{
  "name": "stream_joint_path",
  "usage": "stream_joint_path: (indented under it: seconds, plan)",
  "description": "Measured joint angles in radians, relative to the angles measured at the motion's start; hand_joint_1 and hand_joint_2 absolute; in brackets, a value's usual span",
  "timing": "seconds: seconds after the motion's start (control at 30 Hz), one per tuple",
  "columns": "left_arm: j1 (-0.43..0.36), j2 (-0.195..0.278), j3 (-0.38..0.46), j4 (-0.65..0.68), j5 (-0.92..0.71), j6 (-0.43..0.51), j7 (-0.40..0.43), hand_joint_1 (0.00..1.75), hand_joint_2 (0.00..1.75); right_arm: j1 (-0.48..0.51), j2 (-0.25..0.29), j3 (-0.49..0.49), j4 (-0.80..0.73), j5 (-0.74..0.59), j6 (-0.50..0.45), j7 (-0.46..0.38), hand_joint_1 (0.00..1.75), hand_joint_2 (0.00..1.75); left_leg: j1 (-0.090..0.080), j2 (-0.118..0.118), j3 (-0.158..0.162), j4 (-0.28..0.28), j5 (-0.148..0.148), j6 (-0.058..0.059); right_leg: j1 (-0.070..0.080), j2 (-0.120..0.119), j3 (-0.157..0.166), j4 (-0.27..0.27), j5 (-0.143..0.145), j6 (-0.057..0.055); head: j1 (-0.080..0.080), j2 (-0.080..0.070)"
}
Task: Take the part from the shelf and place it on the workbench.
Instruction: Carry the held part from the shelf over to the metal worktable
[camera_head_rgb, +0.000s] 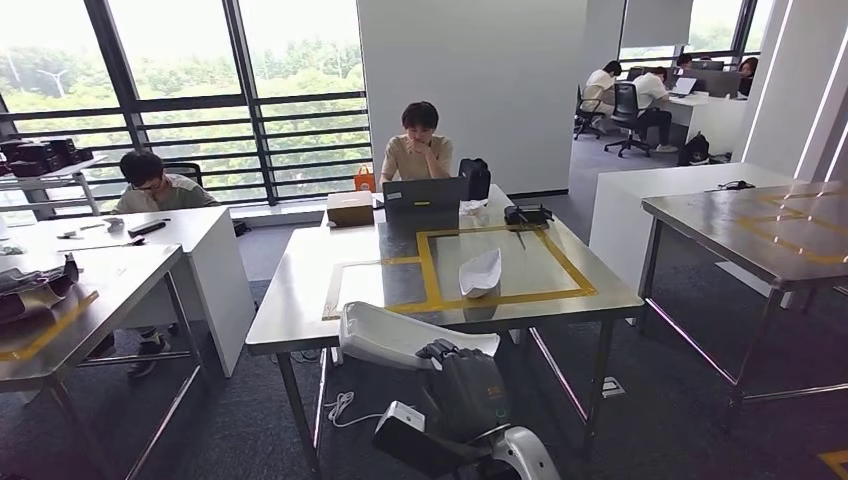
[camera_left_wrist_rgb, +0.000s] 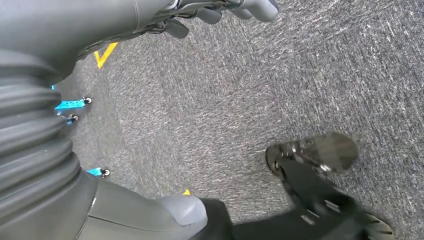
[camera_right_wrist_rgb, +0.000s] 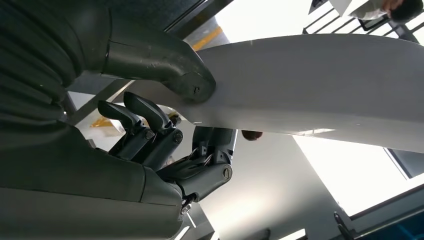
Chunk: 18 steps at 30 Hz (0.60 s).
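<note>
White and long, the plastic part (camera_head_rgb: 400, 338) sits in the right hand (camera_head_rgb: 465, 385), low in front of the robot and just short of the near edge of the steel table (camera_head_rgb: 300, 300). In the head view the dark fingers (camera_head_rgb: 440, 349) curl over the part's near rim. The right wrist view shows the grip up close: the thick grey thumb (camera_right_wrist_rgb: 170, 65) presses on one face of the part (camera_right_wrist_rgb: 320, 85) while the darker fingers (camera_right_wrist_rgb: 145, 122) bend in on the other side, so the part is clamped between them.

On the table, yellow tape (camera_head_rgb: 500, 265) marks out a square, and a second white part (camera_head_rgb: 480, 272) lies inside it. Farther back on the same table stand a laptop (camera_head_rgb: 424, 194) and a cardboard box (camera_head_rgb: 350, 207), with a person (camera_head_rgb: 418, 145) seated behind them.

The left hand (camera_left_wrist_rgb: 220, 12) hangs over grey carpet (camera_left_wrist_rgb: 250, 85); its fingers (camera_left_wrist_rgb: 255, 7) are loosely bent, apart from each other, and nothing is in them.
</note>
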Motion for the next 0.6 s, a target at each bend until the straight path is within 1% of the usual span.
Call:
stream_joint_path:
  seconds: [0.03,0.07,0.1,0.13,0.17,0.2,0.23,0.27,0.33,0.37,0.4,0.43,0.47,0.5,0.53,0.57,0.6]
  plan:
    - [0.003,0.000,0.001,0.000,0.001,0.000,-0.001,0.00,1.75,0.001,0.001,0.000,0.000,0.000,0.002,0.000,1.75,1.75,-0.003,-0.001,-0.041,0.057,-0.008,0.003,0.004,0.001,0.008,0.000,-0.008,-0.003,0.000,0.000]
    - [0.007,0.001,0.002,0.000,0.001,0.000,-0.002,0.00,1.75,0.003,0.002,0.000,0.000,0.000,0.004,0.000,1.75,1.75,-0.006,-0.002,-0.068,0.084,0.002,0.008,0.008,0.002,0.018,0.000,-0.016,-0.005,0.000,0.000]
    - [0.010,0.001,0.003,0.000,0.002,0.000,-0.004,0.00,1.75,0.004,0.003,0.000,0.000,0.001,0.005,0.000,1.75,1.75,-0.009,-0.003,-0.076,0.072,0.033,0.015,0.011,0.004,0.031,0.000,-0.025,-0.006,0.000,0.000]
    - [0.011,0.001,0.005,0.000,0.002,0.001,-0.006,0.00,1.75,0.004,0.004,0.000,0.000,0.001,0.005,0.000,1.75,1.75,-0.013,-0.005,-0.064,0.021,0.080,0.024,0.013,0.006,0.045,0.000,-0.035,-0.006,0.000,0.000]
    - [0.012,0.001,0.007,0.000,0.003,0.000,-0.007,0.00,1.75,0.004,0.007,0.000,0.000,0.002,0.006,0.000,1.75,1.75,-0.019,-0.007,-0.042,-0.046,0.127,0.033,0.014,0.007,0.057,-0.001,-0.046,-0.005,0.000,0.000]
    - [0.013,0.003,0.008,0.000,0.003,0.000,-0.008,0.00,1.75,0.002,0.008,0.000,0.000,0.003,0.006,0.000,1.75,1.75,-0.024,-0.010,-0.019,-0.104,0.160,0.043,0.016,0.008,0.066,-0.003,-0.055,-0.002,0.000,0.000]
    - [0.013,0.004,0.010,0.000,0.004,0.000,-0.009,0.00,1.75,0.001,0.010,0.000,0.000,0.003,0.006,0.001,1.75,1.75,-0.030,-0.012,0.002,-0.152,0.172,0.050,0.015,0.010,0.072,-0.006,-0.062,0.003,-0.001,0.000]
    - [0.012,0.005,0.011,0.000,0.005,0.000,-0.009,0.00,1.75,0.001,0.011,0.000,0.000,0.003,0.006,0.002,1.75,1.75,-0.035,-0.013,0.015,-0.178,0.169,0.055,0.015,0.011,0.076,-0.010,-0.064,0.009,-0.002,0.000]
    - [0.011,0.005,0.013,0.000,0.006,0.000,-0.010,0.00,1.75,0.000,0.013,0.000,0.000,0.003,0.007,0.003,1.75,1.75,-0.037,-0.013,0.033,-0.202,0.150,0.062,0.014,0.012,0.083,-0.010,-0.057,0.022,-0.004,0.000]
    - [0.012,0.005,0.014,0.000,0.007,0.001,-0.010,0.00,1.75,0.000,0.014,0.000,0.000,0.003,0.007,0.003,1.75,1.75,-0.035,-0.014,0.042,-0.209,0.146,0.066,0.014,0.010,0.079,0.004,-0.049,0.027,-0.004,0.000]
    - [0.013,0.005,0.015,0.000,0.007,0.001,-0.010,0.00,1.75,-0.001,0.015,0.000,0.000,0.003,0.007,0.003,1.75,1.75,-0.033,-0.014,0.054,-0.216,0.141,0.073,0.014,0.007,0.060,0.036,-0.043,0.031,-0.003,0.001]
    - [0.013,0.005,0.015,0.000,0.007,0.001,-0.011,0.00,1.75,-0.003,0.015,0.000,0.000,0.003,0.007,0.003,1.75,1.75,-0.031,-0.015,0.067,-0.222,0.136,0.078,0.014,0.005,0.031,0.081,-0.043,0.035,-0.003,0.001]
    - [0.012,0.005,0.015,0.000,0.006,0.001,-0.011,0.00,1.75,-0.003,0.015,0.000,0.000,0.003,0.008,0.003,1.75,1.75,-0.030,-0.015,0.078,-0.226,0.129,0.082,0.013,0.003,-0.010,0.138,-0.054,0.038,-0.002,0.001]
    - [0.012,0.005,0.015,0.000,0.005,0.001,-0.011,0.00,1.75,-0.003,0.015,0.000,0.000,0.003,0.009,0.003,1.75,1.75,-0.030,-0.015,0.089,-0.228,0.119,0.085,0.013,0.002,-0.055,0.194,-0.076,0.041,-0.002,0.001]
    - [0.013,0.005,0.015,0.000,0.004,0.001,-0.011,0.00,1.75,-0.001,0.014,0.000,0.000,0.003,0.010,0.004,1.75,1.75,-0.030,-0.015,0.100,-0.228,0.109,0.085,0.013,0.002,-0.095,0.235,-0.100,0.044,-0.002,0.001]
    - [0.015,0.005,0.015,0.000,0.002,0.001,-0.010,0.00,1.75,0.002,0.014,0.000,0.000,0.003,0.011,0.004,1.75,1.75,-0.030,-0.016,0.113,-0.228,0.098,0.085,0.013,0.002,-0.125,0.255,-0.116,0.045,-0.002,0.001]
    - [0.017,0.005,0.015,0.000,0.001,0.001,-0.010,0.00,1.75,0.005,0.013,0.000,0.000,0.003,0.011,0.004,1.75,1.75,-0.030,-0.016,0.128,-0.228,0.087,0.083,0.014,0.001,-0.140,0.243,-0.113,0.045,-0.002,0.001]
